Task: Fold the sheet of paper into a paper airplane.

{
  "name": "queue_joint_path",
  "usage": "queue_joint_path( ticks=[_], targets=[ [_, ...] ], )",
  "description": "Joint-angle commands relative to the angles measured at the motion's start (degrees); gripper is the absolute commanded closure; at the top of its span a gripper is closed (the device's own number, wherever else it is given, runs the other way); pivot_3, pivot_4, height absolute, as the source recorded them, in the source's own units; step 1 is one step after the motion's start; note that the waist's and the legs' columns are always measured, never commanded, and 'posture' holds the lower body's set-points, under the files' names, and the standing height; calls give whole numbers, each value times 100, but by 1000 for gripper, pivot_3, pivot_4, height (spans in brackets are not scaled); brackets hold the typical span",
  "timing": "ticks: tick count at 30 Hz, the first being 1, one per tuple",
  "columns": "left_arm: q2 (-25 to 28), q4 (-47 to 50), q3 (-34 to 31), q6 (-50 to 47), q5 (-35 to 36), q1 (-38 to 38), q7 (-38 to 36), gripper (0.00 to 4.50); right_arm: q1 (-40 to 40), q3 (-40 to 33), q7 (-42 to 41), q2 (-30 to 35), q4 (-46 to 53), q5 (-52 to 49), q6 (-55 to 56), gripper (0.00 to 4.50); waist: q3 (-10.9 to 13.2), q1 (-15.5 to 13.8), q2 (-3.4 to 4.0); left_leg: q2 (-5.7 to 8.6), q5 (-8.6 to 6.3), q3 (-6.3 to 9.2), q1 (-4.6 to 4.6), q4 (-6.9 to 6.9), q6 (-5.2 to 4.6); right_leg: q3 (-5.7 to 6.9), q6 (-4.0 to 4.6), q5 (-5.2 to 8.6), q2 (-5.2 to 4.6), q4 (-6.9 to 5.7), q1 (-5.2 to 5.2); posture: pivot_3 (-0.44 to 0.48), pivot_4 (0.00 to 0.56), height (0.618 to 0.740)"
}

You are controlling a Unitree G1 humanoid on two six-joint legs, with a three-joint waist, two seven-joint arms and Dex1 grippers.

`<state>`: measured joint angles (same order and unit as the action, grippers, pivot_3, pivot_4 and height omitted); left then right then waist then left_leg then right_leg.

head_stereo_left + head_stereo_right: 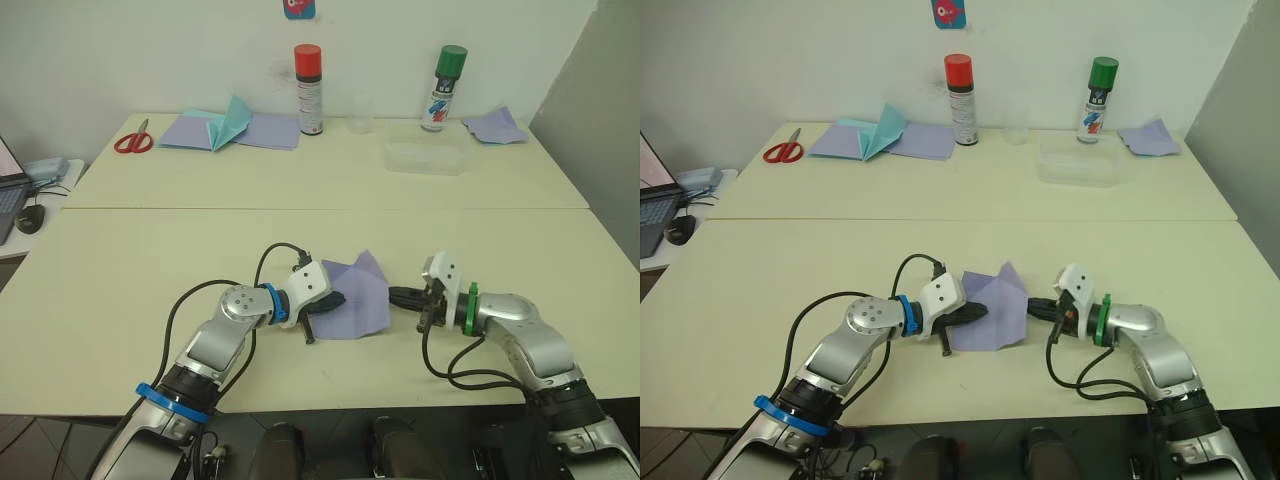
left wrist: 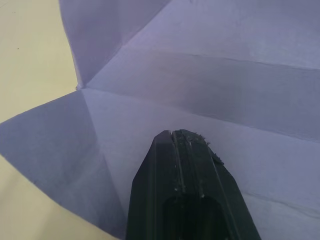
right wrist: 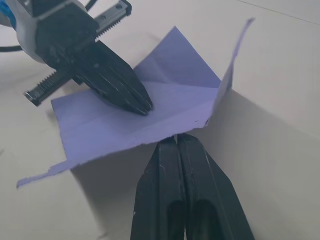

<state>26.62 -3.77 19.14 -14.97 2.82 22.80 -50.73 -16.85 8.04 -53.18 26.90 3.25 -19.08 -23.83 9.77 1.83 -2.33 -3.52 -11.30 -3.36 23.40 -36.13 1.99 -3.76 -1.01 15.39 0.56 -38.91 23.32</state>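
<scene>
Lying on the cream table [image 1: 120, 280], the sheet of paper [image 1: 360, 300] meets both closed grippers.

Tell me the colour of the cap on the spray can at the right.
Green cap; the right eye view shows it best.

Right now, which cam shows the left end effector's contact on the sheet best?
Right wrist view: left end effector tips press shut on the sheet of paper. Left wrist view shows its closed fingers over creases. Head views show it small, side-on.
</scene>
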Motion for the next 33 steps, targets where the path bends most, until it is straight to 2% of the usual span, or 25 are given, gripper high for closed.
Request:
queue_joint_path(
  ticks=[1, 15, 26, 33],
  targets=[
    [-11, -169, 192, -176, -182, -142, -13, 4500, -152, -84, 51, -135, 311, -230, -144, 4466, 0, -1, 0, 0, 0, 0, -1, 0, 0, 1, 0, 0, 0, 0, 0, 0, 150, 740],
    [214, -54, 112, -389, -131, -193, -145, 4500, -537, 552, 219, -846, -504, 398, 414, 4466, -2, 7, 1, 1, 0, -2, -2, 2, 0, 0, 2, 1, 2, 0, 2, 0, 150, 740],
    [685, 716, -171, -1525, -6, -483, -94, 4500, -698, 1044, 411, -1044, -1212, 1179, 847, 4466, -3, 56, 1, -11, 0, -2, -19, 7, 0, -5, 6, 3, 14, -4, 0, 0, 150, 740],
    [818, 1177, -507, -1706, 188, -601, 16, 4500, -850, 1324, 301, -969, -1498, 1596, 1082, 4466, -6, 145, -1, -13, 0, -3, -41, 13, 1, -14, 9, 5, 14, -5, -13, 0, 150, 740]
  ],
)
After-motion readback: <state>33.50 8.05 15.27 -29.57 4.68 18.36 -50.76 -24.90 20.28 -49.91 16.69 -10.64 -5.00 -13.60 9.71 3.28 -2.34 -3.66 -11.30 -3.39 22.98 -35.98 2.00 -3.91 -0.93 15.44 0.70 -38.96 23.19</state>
